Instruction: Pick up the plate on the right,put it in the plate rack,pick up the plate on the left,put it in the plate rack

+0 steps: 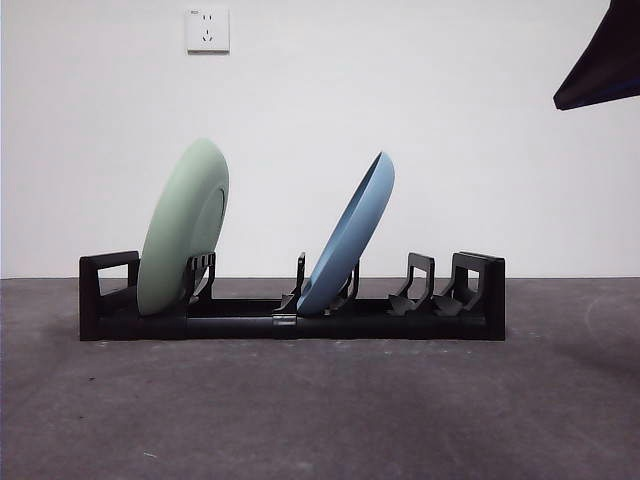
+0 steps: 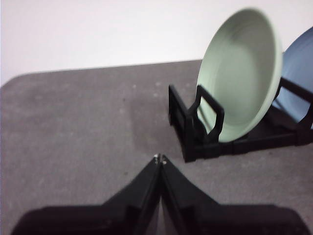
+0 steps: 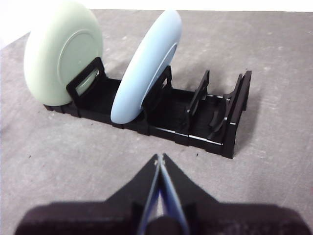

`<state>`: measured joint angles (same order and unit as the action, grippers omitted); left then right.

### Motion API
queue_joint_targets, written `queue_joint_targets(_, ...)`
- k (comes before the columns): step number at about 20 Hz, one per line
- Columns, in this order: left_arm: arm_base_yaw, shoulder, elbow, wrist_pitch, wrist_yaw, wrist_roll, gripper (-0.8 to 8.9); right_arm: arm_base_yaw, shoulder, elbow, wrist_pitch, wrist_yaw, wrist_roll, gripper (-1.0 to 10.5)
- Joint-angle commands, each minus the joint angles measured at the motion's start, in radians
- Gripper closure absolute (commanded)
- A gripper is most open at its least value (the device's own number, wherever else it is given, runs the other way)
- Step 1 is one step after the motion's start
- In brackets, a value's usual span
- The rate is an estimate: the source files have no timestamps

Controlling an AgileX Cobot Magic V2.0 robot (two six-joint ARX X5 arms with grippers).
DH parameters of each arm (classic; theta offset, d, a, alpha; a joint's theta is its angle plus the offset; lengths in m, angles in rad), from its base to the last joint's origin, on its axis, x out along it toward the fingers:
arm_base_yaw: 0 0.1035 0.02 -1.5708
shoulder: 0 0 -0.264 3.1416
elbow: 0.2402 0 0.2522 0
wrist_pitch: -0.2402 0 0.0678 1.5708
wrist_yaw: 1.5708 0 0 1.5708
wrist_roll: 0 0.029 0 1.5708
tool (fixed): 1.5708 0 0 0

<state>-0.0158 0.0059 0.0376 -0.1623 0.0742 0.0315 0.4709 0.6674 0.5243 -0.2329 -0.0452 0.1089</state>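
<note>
Items I log apart from the work pieces:

1. Tabletop point(image 1: 320, 410): dark grey, matte, mottled with lighter patches and small pale specks. From the left wrist camera I see a rounded corner of it against the wall.
2. Wall point(image 1: 420, 110): plain white, meeting the tabletop's far edge in a straight line.
3. Socket point(image 1: 207, 30): white, square plate, mounted high on the wall, left of centre in my front camera. Its slots are too small to read.

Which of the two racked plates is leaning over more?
The blue plate, mid-rack in the plate rack; it tilts far over, while the green plate at the end stands nearly upright.
</note>
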Motion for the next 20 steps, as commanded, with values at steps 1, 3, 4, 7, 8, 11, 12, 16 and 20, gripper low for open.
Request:
queue_joint_targets(1, 0.011, -0.004, -0.034, 0.005, 0.005, -0.029, 8.17, 0.0, 0.0, -0.009, 0.006, 0.0, 0.009, 9.5)
queue_joint_targets(3, 0.013, -0.004, -0.034, -0.019, 0.002, -0.028, 8.17, 0.0, -0.001, -0.009, 0.006, 0.0, 0.009, 9.5)
queue_joint_targets(4, 0.013, -0.004, -0.034, -0.019, -0.001, -0.024, 8.17, 0.0, -0.001, -0.009, 0.006, 0.0, 0.009, 9.5)
queue_joint_targets(7, 0.013, -0.004, -0.034, -0.018, 0.003, -0.024, 8.17, 0.0, 0.0, -0.009, 0.006, 0.0, 0.009, 9.5)
queue_joint_targets(8, 0.013, -0.004, -0.034, -0.017, 0.003, -0.024, 8.17, 0.0, 0.0, -0.009, 0.006, 0.0, 0.009, 9.5)
queue_joint_targets(11, 0.013, -0.004, -0.034, -0.018, 0.003, -0.024, 8.17, 0.0, 0.0, -0.009, 0.006, 0.0, 0.009, 9.5)
queue_joint_targets(12, 0.013, -0.004, -0.034, -0.018, 0.003, -0.024, 8.17, 0.0, 0.0, -0.009, 0.006, 0.0, 0.009, 9.5)
queue_joint_targets(16, 0.013, -0.004, -0.034, -0.018, 0.003, -0.024, 8.17, 0.0, -0.001, -0.009, 0.006, 0.0, 0.009, 9.5)
queue_joint_targets(20, 0.013, -0.004, -0.034, -0.018, 0.003, -0.024, 8.17, 0.0, -0.001, -0.009, 0.006, 0.0, 0.009, 9.5)
